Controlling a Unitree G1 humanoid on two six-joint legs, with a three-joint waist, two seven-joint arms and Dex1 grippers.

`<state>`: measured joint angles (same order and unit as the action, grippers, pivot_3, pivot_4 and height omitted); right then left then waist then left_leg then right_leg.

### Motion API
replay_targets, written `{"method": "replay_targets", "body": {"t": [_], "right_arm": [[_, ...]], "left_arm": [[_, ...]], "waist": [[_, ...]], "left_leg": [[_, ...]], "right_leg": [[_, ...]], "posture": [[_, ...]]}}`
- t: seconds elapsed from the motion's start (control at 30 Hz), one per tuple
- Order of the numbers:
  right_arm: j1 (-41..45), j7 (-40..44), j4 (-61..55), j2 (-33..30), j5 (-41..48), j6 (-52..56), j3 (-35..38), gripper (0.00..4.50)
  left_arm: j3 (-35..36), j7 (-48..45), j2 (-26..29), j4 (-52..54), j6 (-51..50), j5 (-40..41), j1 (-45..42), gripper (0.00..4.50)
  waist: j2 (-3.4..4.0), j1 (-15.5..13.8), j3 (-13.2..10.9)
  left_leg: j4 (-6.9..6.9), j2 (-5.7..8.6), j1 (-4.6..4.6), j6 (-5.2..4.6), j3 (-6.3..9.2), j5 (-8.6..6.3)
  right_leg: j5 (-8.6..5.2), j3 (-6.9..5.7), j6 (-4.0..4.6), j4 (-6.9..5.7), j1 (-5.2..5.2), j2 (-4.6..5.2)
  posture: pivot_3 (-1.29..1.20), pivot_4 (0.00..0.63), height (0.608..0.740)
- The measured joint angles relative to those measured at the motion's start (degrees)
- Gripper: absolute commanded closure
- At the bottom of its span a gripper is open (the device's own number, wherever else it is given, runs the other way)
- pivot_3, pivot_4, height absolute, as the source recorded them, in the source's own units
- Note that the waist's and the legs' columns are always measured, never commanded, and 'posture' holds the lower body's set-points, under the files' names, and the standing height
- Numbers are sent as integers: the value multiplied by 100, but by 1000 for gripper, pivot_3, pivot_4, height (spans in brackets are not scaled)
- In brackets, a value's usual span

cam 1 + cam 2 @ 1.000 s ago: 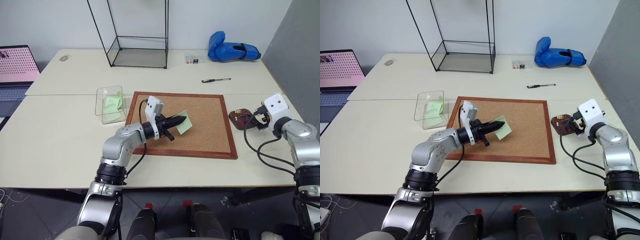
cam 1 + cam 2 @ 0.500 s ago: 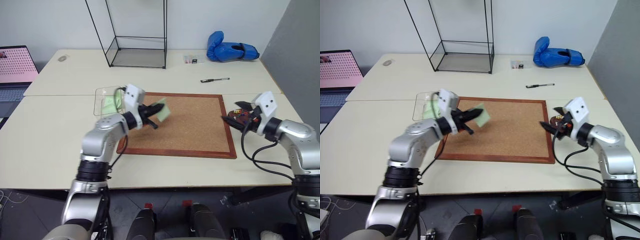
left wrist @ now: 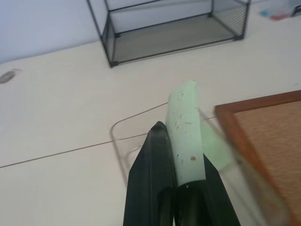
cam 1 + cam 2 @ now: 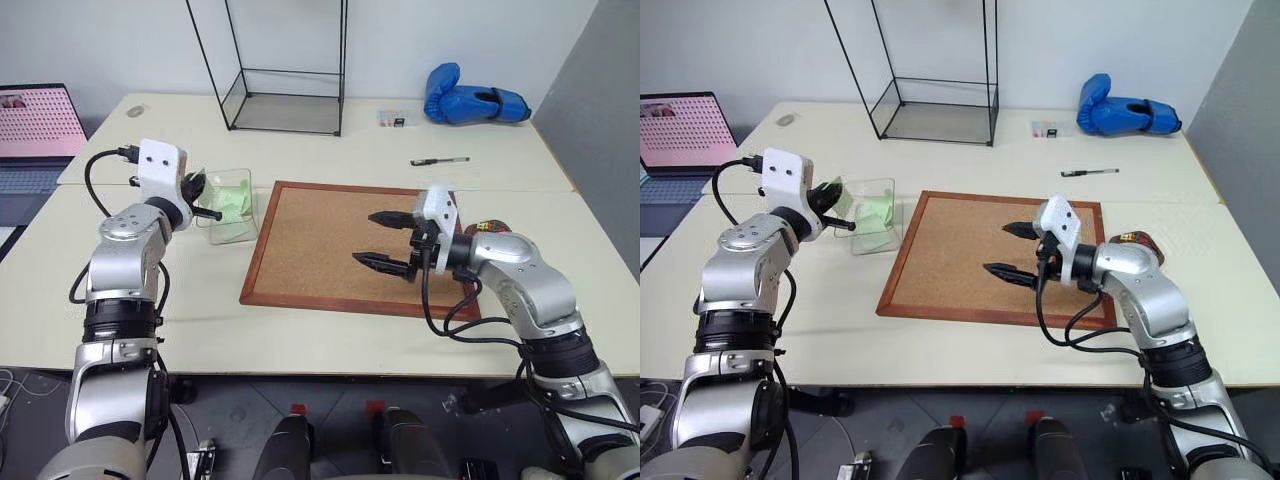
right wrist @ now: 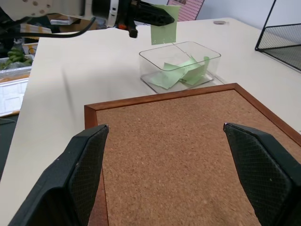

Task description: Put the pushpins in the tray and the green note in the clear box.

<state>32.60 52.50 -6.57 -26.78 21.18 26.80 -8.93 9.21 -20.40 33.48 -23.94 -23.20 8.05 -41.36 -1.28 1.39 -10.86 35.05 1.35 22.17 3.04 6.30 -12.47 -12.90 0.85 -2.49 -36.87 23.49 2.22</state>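
My left gripper (image 4: 205, 200) is shut on the green note (image 3: 185, 136), which sticks out past its black fingertips just over the near rim of the clear box (image 4: 230, 208). More pale green notes (image 5: 181, 73) lie inside the box. My right gripper (image 4: 364, 237) hangs open and empty above the corkboard (image 4: 320, 250), pointing towards the box. The dark reddish tray (image 4: 1143, 239) peeks out behind my right forearm, beside the board's right edge. I cannot make out the pushpins.
A tall black wire-framed mesh rack (image 4: 290, 100) stands at the back. A blue boxing glove (image 4: 470, 103) and a pen (image 4: 438, 161) lie at the back right. A laptop (image 4: 35, 130) sits at the far left.
My left gripper carried the green note leftwards off the corkboard to the clear box. My right gripper swung left from the tray to over the corkboard, still open.
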Motion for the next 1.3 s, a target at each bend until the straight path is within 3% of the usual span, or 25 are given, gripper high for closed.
{"method": "replay_targets", "body": {"t": [0.1,0.67,0.87,1.03,1.3], "right_arm": [[40,-2,16,39,-38,-3,-76,348],[-21,-10,12,-86,-40,-4,-120,264],[-239,-223,-60,-139,-88,-44,59,264],[-971,-621,-292,-192,-212,-461,525,264],[-1884,-1199,-366,-116,-224,-626,992,264]], "left_arm": [[-63,79,-73,-383,264,-137,-162,4500],[-100,107,-132,-783,484,-250,-290,1433],[-102,-360,-157,282,312,48,-95,1433],[-320,-1196,-172,2486,-202,722,1166,1433],[-483,-2022,-27,3914,-743,1403,2649,1433]], "waist": [[0,10,0],[0,37,0],[0,32,0],[0,33,0],[0,42,0]], "left_leg": [[0,-4,0,0,2,0],[0,-4,-2,0,0,0],[0,-3,1,0,0,0],[-1,-5,-1,3,-10,-2],[1,-17,-27,1,-12,-1]], "right_leg": [[0,-3,0,-4,2,-3],[0,-1,0,-9,3,-4],[0,1,0,-7,3,-1],[0,11,2,-5,3,3],[-13,10,29,-14,-15,-13]], "posture": [[0,150,740],[0,150,740],[0,150,740],[0,150,740],[0,150,740]]}}
